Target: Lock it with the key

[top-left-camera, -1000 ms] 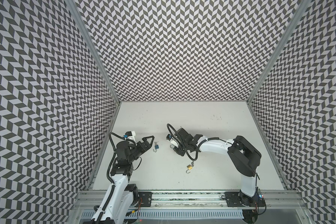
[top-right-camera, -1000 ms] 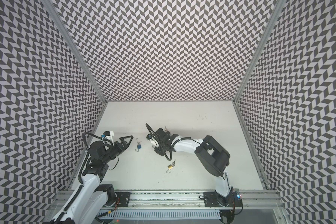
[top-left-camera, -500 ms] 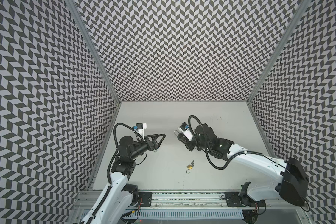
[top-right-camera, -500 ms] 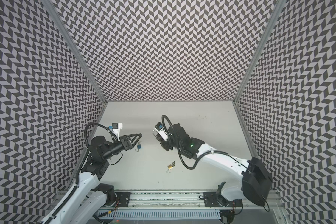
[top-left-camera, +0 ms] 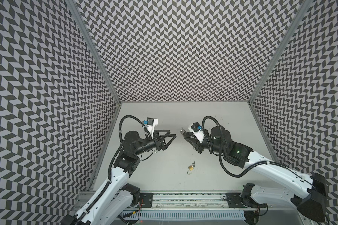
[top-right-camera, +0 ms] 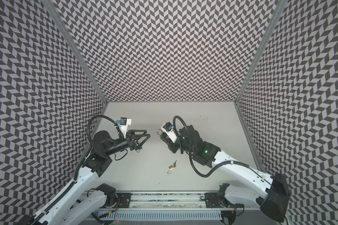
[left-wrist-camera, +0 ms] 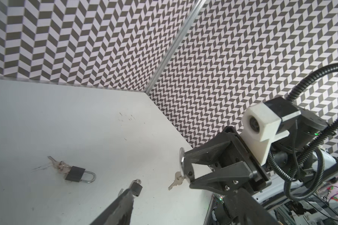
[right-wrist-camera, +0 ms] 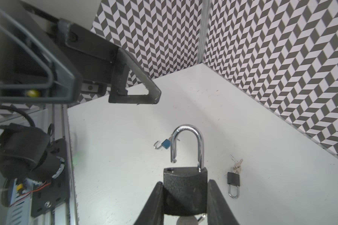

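The right claw (right-wrist-camera: 184, 184), clenched on the black padlock (right-wrist-camera: 184, 196), has raised it above the worktop's (top-left-camera: 164, 175) middle. Its chrome shackle (right-wrist-camera: 186, 129) gapes. The released, empty left claw (top-left-camera: 174, 135) has swung opposite, so locking looks next.

Black padlock (right-wrist-camera: 185, 191): body rough, grainy, matt; shackle (right-wrist-camera: 201, 148) polished glossy metal. Tabletop (right-wrist-camera: 242, 116): matt white, smooth w/ few scuffs. Brass-look padlock (top-left-camera: 190, 167): shiny yellow metal.
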Robot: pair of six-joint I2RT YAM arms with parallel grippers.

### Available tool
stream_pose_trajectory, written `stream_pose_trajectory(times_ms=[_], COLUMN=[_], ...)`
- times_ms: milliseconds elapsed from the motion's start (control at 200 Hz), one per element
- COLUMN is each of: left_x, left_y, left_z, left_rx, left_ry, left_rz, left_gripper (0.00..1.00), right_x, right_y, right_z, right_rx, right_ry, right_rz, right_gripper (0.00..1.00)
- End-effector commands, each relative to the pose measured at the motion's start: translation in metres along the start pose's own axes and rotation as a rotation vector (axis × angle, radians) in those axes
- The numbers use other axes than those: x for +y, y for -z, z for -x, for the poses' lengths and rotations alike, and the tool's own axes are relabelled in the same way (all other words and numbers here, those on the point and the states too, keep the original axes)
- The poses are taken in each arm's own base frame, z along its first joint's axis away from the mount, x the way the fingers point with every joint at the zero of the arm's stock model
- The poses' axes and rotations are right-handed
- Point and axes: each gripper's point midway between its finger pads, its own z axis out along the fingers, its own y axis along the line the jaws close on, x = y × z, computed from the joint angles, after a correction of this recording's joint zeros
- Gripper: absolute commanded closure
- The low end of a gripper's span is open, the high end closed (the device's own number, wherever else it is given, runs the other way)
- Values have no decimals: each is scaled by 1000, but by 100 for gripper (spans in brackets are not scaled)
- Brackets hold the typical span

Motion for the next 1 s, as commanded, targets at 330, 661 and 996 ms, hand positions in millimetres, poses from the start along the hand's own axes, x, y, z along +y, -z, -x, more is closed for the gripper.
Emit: stream_pose_trajectory(times_ms=[330,661,996], left_x=[-24,-22,-25], left_y=[-32,-47,-46], left_z=[-15,-27,-23], left_rx=[107,155,140], left_ry=[-33,-16,-24], left_rz=[-55,-49,-48], left_gripper=[30,45,68], right_x=[18,22,24], right_y=[27,33,30], right_z=[14,20,17], right_rx=[21,-11,2], right_ry=[228,249,252], right_rz=[98,114,134], right_gripper=[100,100,100])
